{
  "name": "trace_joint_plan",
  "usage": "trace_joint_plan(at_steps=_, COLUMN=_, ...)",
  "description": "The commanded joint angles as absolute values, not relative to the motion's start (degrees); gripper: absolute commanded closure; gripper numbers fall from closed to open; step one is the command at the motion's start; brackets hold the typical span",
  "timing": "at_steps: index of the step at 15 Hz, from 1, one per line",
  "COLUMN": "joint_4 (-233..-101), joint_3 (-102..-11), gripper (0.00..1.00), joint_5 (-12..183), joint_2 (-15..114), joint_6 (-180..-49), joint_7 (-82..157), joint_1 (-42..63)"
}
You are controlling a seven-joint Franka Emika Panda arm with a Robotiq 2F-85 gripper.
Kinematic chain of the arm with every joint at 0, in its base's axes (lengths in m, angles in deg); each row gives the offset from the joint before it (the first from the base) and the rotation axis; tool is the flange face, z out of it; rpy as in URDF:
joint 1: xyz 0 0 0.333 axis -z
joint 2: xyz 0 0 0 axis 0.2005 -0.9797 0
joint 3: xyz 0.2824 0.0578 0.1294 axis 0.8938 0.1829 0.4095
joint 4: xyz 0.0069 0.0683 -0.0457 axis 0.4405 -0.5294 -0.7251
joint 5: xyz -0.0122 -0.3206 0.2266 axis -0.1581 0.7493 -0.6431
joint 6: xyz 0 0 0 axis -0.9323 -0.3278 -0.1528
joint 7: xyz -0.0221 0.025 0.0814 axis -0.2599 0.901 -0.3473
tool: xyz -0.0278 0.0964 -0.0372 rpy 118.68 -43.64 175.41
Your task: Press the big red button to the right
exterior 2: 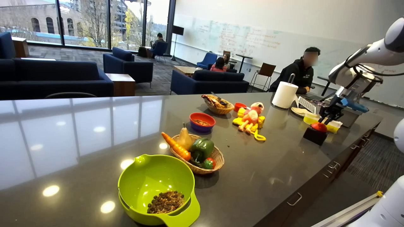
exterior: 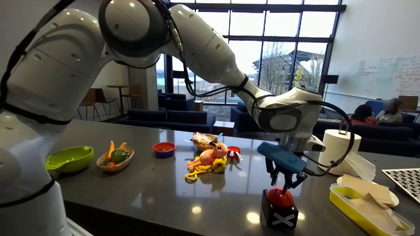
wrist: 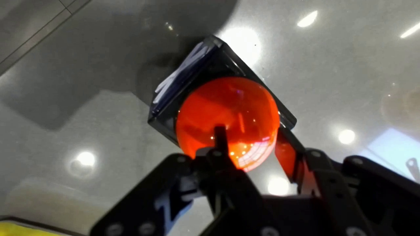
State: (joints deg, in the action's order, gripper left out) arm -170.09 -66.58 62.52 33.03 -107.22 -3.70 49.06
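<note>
While upright, red button just beneath claw.

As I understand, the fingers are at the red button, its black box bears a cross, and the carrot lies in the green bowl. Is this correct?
Not quite: the carrot lies in the basket, not in the green bowl beside it, as an exterior view shows. The rest stands: the fingers are at the red button, and its black box bears a cross.
</note>
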Motion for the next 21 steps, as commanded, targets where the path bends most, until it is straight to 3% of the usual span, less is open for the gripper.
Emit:
trace_joint_plan(at_steps=1, joint_4=-169.3, joint_3=-64.1, gripper=0.88, joint_5=63.2, joint_2=32.8, joint_6=-108.8, joint_7=-1.5, joint_1=50.3)
trace_joint_plan(at_steps=3, joint_4=-168.5, joint_3=-63.5, gripper=0.99, joint_5=63.5, joint_2=32.7, joint_6=-109.2, joint_7=-0.6, joint_1=49.9)
trace_joint_plan(at_steps=4, joint_4=-168.1, joint_3=-63.2, gripper=1.00, joint_5=63.6, joint_2=32.4, joint_6=-109.3, joint_7=0.0, joint_1=49.8)
trace_joint_plan(at_steps=21, joint_4=-171.9, joint_3=-61.7, gripper=1.00, joint_5=64.0, joint_2=37.4, joint_6=-108.3, joint_7=0.3, joint_1=52.3)
